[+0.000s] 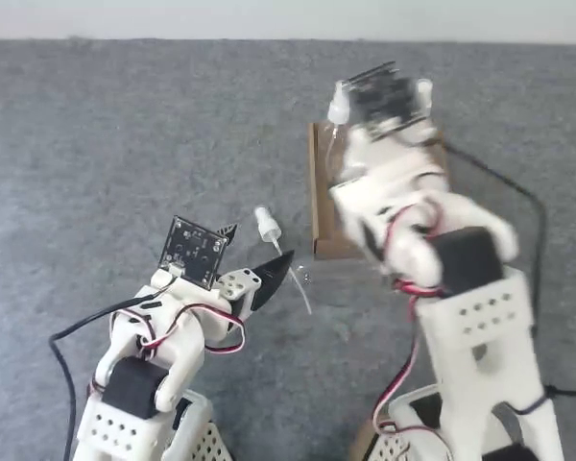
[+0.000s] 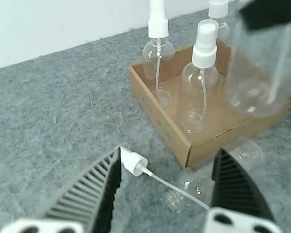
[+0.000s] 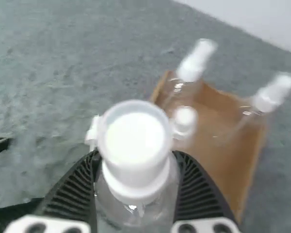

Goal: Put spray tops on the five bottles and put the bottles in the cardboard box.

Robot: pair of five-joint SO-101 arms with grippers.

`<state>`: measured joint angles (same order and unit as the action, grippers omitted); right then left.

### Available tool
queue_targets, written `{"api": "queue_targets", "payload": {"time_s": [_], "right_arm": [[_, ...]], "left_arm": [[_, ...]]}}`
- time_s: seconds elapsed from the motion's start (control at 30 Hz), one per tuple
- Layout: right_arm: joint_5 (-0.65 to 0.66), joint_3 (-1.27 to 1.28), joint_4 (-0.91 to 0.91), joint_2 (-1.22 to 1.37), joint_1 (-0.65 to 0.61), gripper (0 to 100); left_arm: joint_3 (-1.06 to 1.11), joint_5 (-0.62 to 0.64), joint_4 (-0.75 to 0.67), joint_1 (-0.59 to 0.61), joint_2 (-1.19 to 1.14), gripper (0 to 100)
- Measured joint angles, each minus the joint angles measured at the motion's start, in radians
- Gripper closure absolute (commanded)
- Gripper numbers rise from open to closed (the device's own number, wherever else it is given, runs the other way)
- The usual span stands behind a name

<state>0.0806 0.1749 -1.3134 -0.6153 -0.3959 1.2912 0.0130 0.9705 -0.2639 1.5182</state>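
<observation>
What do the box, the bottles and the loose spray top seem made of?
Box: brown cardboard, matte, raw cut edges.
Bottles: probably clear plastic, glossy; the box shows through.
Spray top: white plastic, smooth, with a thin translucent tube.

Grey carpeted table (image 1: 125, 125) bears cardboard box (image 2: 157, 115), loose spray top (image 2: 133, 161), uncapped bottle (image 2: 190, 182).

We're at a robotics lab bench: grey felt table (image 1: 125, 144), bare white wall (image 2: 48, 24) behind, white printed arm (image 1: 475, 327) trailing exposed red and black wires (image 1: 410, 360).
</observation>
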Motion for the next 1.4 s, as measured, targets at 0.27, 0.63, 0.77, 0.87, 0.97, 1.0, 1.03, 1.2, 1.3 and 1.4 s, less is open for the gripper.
{"api": "queue_targets", "payload": {"time_s": [0.27,0.63,0.77,0.87,0.97,1.0,1.03,1.2,1.3,1.4], "right_arm": [[0.117,-0.074,-0.035,0.0,0.272,99.3],[0.104,0.327,0.423,0.002,0.325,99.3],[0.083,0.35,0.559,0.077,0.325,99.3],[0.081,0.35,0.649,0.183,0.328,99.3],[0.046,0.35,0.724,0.272,0.334,99.3],[0.02,0.35,0.743,0.295,0.341,99.3],[-0.006,0.35,0.761,0.318,0.347,99.3],[-0.071,0.35,0.845,0.396,0.348,99.3],[-0.075,0.35,0.864,0.437,0.345,99.3],[-0.078,0.35,0.875,0.48,0.347,99.3]], "left_arm": [[0.0,0.0,0.0,0.0,0.0,74],[0.052,0.017,-0.114,0.158,0.0,83],[0.068,0.034,-0.16,0.192,0.0,83],[0.068,0.034,-0.166,0.198,0.0,83],[0.068,0.034,-0.169,0.198,0.0,83],[0.068,0.034,-0.169,0.198,0.0,83],[0.068,0.034,-0.169,0.198,0.0,83],[0.068,0.034,-0.169,0.198,0.0,83],[0.068,0.034,-0.169,0.198,0.0,83],[0.068,0.034,-0.169,0.198,0.0,82]]}}
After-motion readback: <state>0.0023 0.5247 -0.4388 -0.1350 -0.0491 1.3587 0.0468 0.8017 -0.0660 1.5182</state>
